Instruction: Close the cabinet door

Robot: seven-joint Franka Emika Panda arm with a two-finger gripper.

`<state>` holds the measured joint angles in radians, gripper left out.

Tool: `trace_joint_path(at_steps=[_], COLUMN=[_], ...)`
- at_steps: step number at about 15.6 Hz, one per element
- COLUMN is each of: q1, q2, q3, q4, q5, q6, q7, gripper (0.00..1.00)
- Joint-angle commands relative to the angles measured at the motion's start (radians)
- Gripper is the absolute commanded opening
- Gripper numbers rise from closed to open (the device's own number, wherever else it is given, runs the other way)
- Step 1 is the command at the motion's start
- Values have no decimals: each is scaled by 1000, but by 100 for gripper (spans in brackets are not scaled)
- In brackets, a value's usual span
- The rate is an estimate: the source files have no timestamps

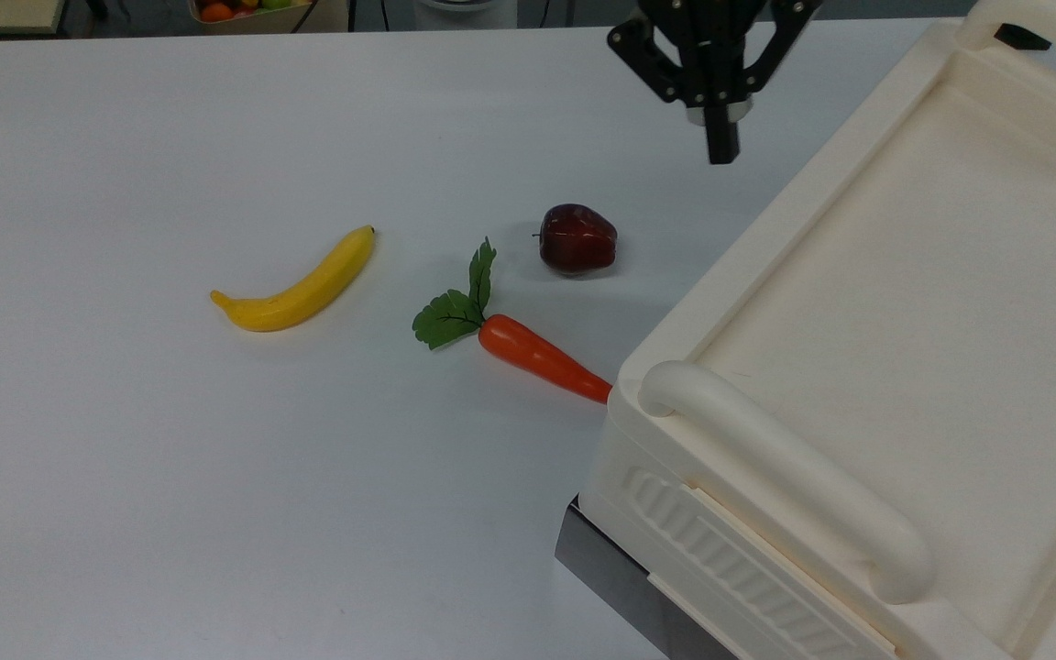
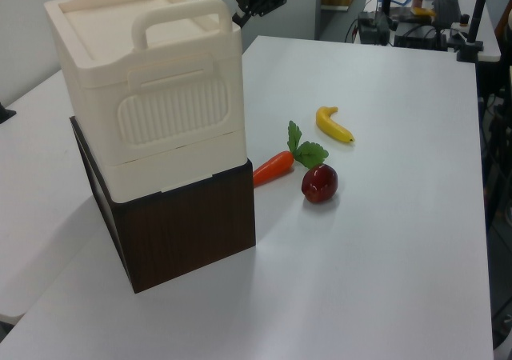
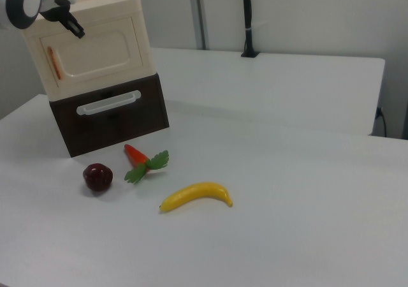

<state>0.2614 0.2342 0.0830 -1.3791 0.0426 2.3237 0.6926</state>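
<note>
- As I scan the top view from its left, a yellow banana [image 1: 294,293] lies alone on the white table [image 1: 125,477], well apart from everything else.
- Next comes a carrot [image 1: 537,356] with green leaves; its orange tip reaches the foot of the cabinet [image 1: 904,302], though I cannot tell whether it touches.
- A dark red apple [image 1: 578,238] sits just behind the carrot, apart from it.
- Further right the gripper [image 1: 720,151] hangs above the table, beside the cabinet's long edge. Its two fingers are pressed together into one black tip with nothing between them, and I see it touching nothing.
- The cabinet stands at the top view's right on a dark brown base.
- From the right view, the cabinet door [image 3: 95,54] lies flush in the cabinet's face, its copper strip at the right view's left end, above the base's drawer handle [image 3: 108,103].
</note>
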Motion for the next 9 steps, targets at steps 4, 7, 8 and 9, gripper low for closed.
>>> trace_joint_path(at_steps=[4, 7, 8, 9], q1=[-83, -137, -154, -178], q2=[-36, -64, -84, -105], q3=[-9, -9, -9, -9], q4=[-61, -103, -126, -142], q5=[-38, -107, -125, -128], q6=[-321, -466, -499, -532], q7=[-299, -459, -499, -537], gripper=[0, 0, 0, 0])
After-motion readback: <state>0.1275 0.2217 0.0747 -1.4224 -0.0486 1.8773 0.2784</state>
